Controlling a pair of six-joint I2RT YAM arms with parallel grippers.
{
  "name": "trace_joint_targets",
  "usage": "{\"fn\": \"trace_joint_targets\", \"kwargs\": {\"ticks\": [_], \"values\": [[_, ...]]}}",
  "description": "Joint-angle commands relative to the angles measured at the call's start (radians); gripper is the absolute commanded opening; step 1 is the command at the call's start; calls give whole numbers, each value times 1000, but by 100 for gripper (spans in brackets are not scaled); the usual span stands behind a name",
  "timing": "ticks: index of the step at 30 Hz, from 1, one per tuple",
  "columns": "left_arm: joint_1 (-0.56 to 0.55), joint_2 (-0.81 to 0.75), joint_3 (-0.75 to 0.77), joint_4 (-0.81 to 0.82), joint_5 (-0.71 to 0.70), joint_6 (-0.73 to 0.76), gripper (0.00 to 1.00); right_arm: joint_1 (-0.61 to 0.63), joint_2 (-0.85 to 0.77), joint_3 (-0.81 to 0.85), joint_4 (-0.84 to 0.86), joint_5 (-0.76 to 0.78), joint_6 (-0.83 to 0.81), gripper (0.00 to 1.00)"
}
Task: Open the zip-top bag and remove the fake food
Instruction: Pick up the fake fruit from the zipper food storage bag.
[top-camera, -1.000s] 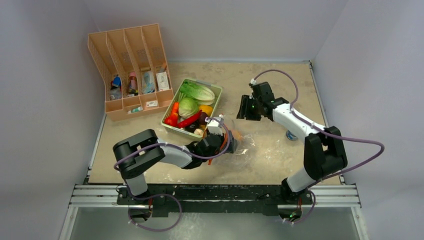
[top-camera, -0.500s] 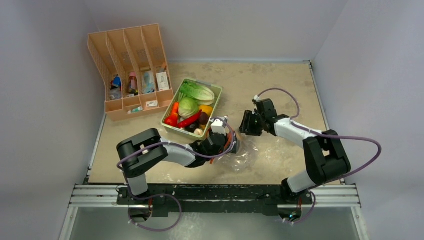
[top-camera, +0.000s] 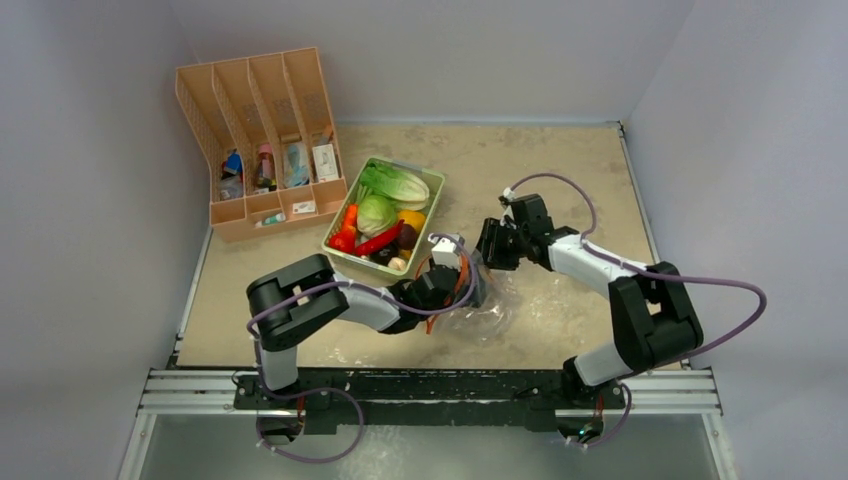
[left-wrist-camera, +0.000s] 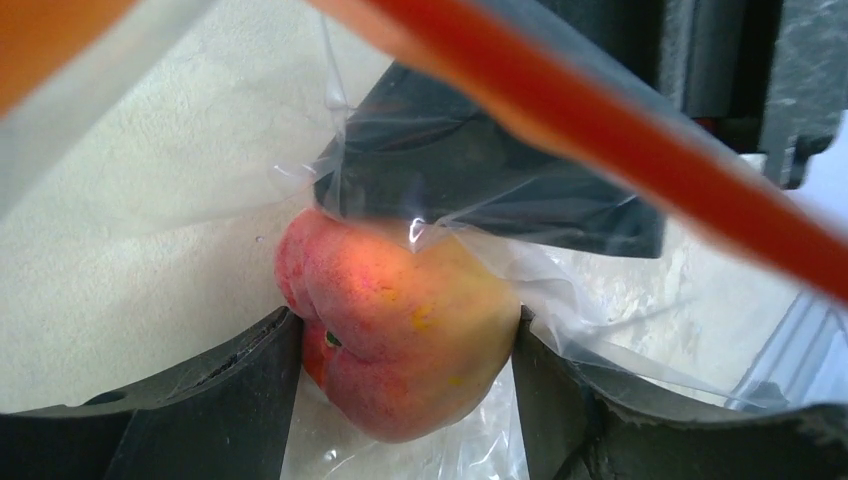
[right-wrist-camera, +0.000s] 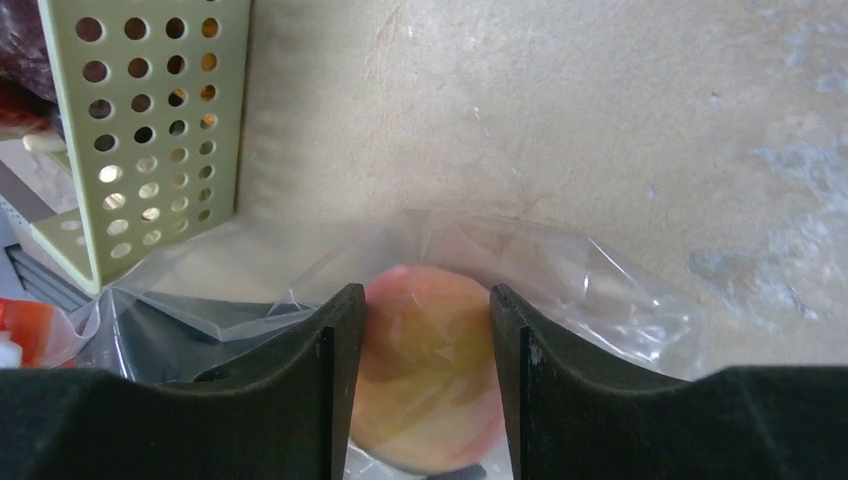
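Left gripper (left-wrist-camera: 405, 345), nearer arm: jaws clamped on the peach (left-wrist-camera: 390, 300) inside the zip-top bag (top-camera: 492, 318), so you likely draw it out toward 8 o'clock, seen from above. Right gripper (right-wrist-camera: 420, 395), just beyond at 1 o'clock: jaws half-spread astride the film; whether they pinch it, you cannot tell.

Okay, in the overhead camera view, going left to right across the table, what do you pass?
Peach-coloured file organizer → pale-green tray → zip-top bag → right arm's black elbow.
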Motion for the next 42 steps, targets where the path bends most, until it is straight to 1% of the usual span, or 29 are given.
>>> {"fn": "trace_joint_targets", "kwargs": {"ticks": [1,5,7,8,10,14,16,18,19,21,23,24,26,27,28,29,30,31,33,38,42], "values": [[14,-76,-13,-16,-105,20,18,24,-96,52,-289,191,47,53],[15,-155,-27,-54,-130,35,15,22,-225,92,-445,423,126,57],[14,-191,-29,-82,-138,39,15,22,-273,89,-505,475,160,59],[14,-205,-25,-99,-139,42,15,22,-299,82,-516,472,172,59],[14,-226,-7,-144,-125,51,13,22,-356,51,-535,420,197,60],[14,-245,49,-267,-103,47,11,22,-508,-65,-480,265,224,62],[15,-249,68,-323,-90,38,9,22,-592,-119,-451,211,234,65],[15,-250,91,-368,-72,30,8,23,-661,-187,-365,114,233,73],[15,-250,98,-367,-47,27,9,22,-676,-213,-325,60,240,76],[16,-247,117,-374,-1,16,8,22,-653,-243,-266,1,244,77],[16,-250,145,-417,1,5,8,22,-593,-238,-244,19,262,77],[16,-256,156,-439,1,0,8,21,-559,-235,-229,37,289,76],[16,-275,164,-449,21,-2,7,22,-501,-231,-178,75,324,72],[16,-283,173,-469,34,1,7,22,-478,-235,-141,102,343,66],[15,-290,180,-490,43,5,7,22,-459,-233,-109,147,354,55],[15,-297,186,-516,54,9,7,22,-448,-232,-70,172,338,40],[15,-303,190,-538,65,11,7,22,-444,-235,-19,187,309,28],[15,-309,192,-554,76,12,5,22,-446,-243,34,202,285,24],[15,-325,187,-585,110,23,3,22,-446,-250,97,266,255,24],[15,-434,140,-639,139,31,1,19,-353,-186,-16,419,222,24],[15,-495,136,-748,123,49,1,19,-300,-161,-52,445,217,24]]}}
